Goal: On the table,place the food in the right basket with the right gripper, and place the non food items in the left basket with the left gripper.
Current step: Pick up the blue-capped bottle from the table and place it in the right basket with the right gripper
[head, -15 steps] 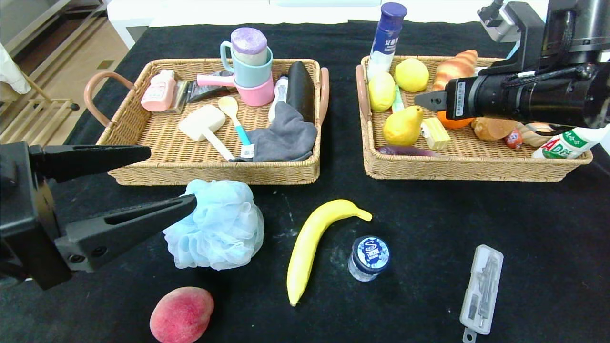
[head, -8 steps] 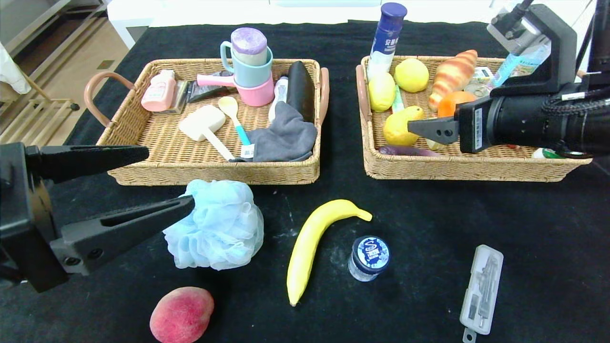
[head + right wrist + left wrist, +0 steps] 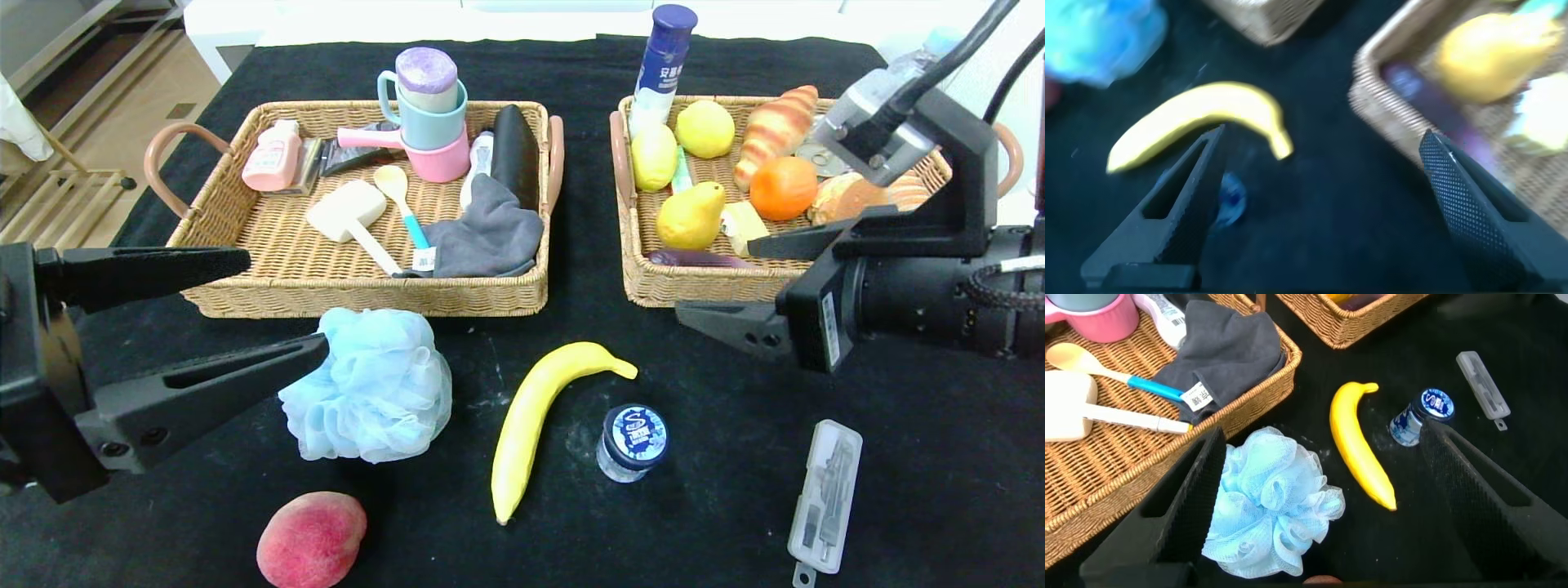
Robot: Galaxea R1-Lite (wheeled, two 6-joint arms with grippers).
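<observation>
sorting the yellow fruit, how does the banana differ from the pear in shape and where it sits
The banana is long, slim and curved; the pear is short and plump with a narrow neck. The banana lies flat on the black table, in front of the baskets; the pear already sits inside the right basket among other food. Both are yellow, and neither is held by a gripper.

1. A staged robot test room rather than a lived-in home: the bench [image 3: 898, 457] is draped in scuffed black cloth.
2. Two wicker baskets [image 3: 367, 286] hold sorted props.
3. Tan floor [image 3: 139, 98] and white furniture [image 3: 237, 24] lie behind it.
</observation>
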